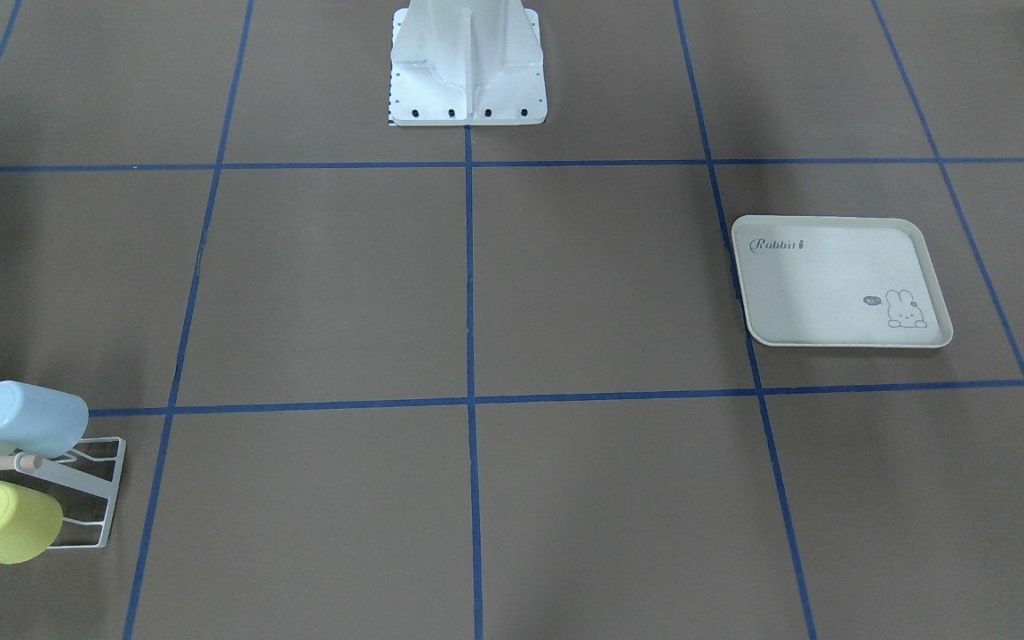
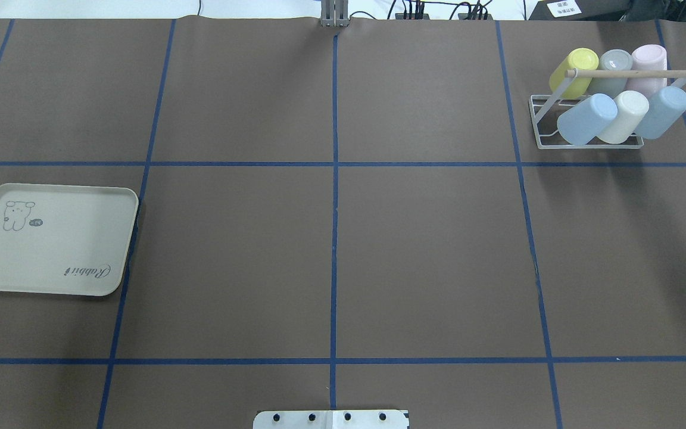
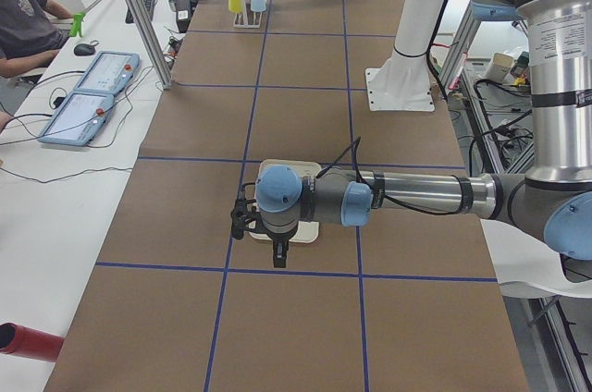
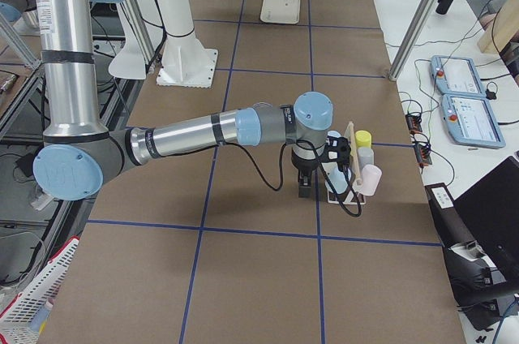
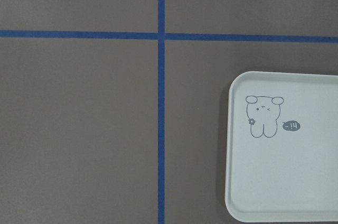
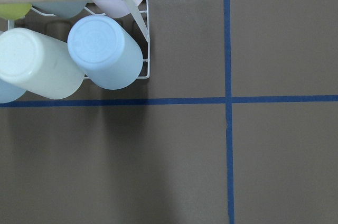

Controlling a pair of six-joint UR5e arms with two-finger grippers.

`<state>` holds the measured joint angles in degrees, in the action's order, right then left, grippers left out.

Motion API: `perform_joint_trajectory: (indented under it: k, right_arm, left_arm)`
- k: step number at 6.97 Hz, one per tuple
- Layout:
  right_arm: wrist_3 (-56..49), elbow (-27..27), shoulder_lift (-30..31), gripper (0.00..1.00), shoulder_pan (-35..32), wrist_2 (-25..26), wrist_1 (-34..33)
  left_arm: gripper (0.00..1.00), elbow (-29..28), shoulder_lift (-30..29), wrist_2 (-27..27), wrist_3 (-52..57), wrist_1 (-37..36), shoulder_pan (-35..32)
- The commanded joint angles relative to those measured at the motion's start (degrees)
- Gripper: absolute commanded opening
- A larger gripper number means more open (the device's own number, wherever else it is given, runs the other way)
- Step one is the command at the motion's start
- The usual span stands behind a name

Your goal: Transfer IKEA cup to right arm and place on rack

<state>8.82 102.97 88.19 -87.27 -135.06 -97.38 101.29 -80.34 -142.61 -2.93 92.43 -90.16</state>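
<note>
Several pastel cups sit upturned on the white wire rack [image 2: 536, 128] at the table's far right: yellow [image 2: 574, 71], grey [image 2: 612, 64], pink [image 2: 648, 59], light blue [image 2: 586, 119], cream [image 2: 624, 116] and blue [image 2: 663, 111]. Neither gripper holds a cup. My right gripper [image 4: 304, 190] hangs just beside the rack [image 4: 336, 196]; whether it is open or shut I cannot tell. My left gripper [image 3: 279, 258] hovers over the near edge of the rabbit-print tray [image 3: 289, 170], its state also unclear. The right wrist view shows the rack [image 6: 146, 39] corner with a light blue cup [image 6: 104, 50].
The cream rabbit-print tray [image 2: 51, 250] lies bare at the table's left. The robot's white base [image 2: 331, 419] stands at the near middle edge. A seated person [image 3: 23, 22] and two tablets [image 3: 92, 91] are at a side desk. A red cylinder [image 3: 28, 341] lies there too.
</note>
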Motion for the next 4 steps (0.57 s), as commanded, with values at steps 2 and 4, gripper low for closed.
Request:
perform_joint_trajectory:
  k: [2, 4]
  right_arm:
    - [0.49, -0.4, 0.14, 1.0, 0.0, 0.07, 0.0]
    - [0.59, -0.49, 0.23, 1.0, 0.0, 0.06, 0.0]
  left_arm:
    - [1.0, 0.48, 0.01, 0.14, 0.11, 0.12, -0.81]
    - [1.0, 1.17, -1.31, 0.14, -0.14, 0.64, -1.87]
